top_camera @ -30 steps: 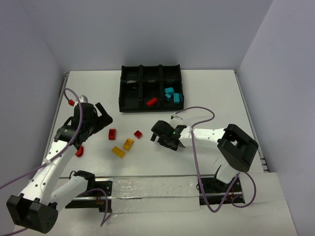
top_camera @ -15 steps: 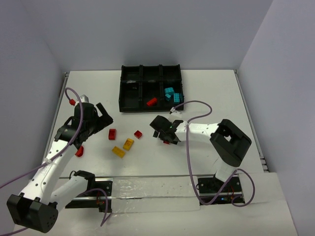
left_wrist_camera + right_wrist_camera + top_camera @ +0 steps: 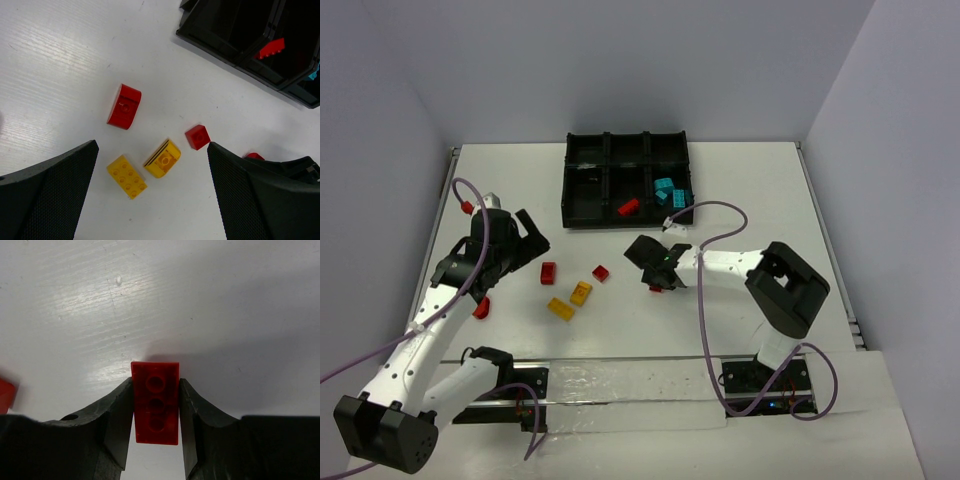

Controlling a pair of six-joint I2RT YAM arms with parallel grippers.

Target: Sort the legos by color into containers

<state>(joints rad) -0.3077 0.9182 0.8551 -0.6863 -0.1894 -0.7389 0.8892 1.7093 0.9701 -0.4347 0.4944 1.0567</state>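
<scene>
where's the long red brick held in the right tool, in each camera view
top external: long red brick just below centre, mostly hidden under the right tool.
left wrist: a red sliver of it at the right, beside that black tool.
right wrist: dead centre, clamped between the fingers.
shared landmark: the square red brick left of it from above; probably the red bit at the right wrist picture's left edge.

Top cam overhead; wrist cams close, downward, sharing table (image 3: 750,190).
</scene>
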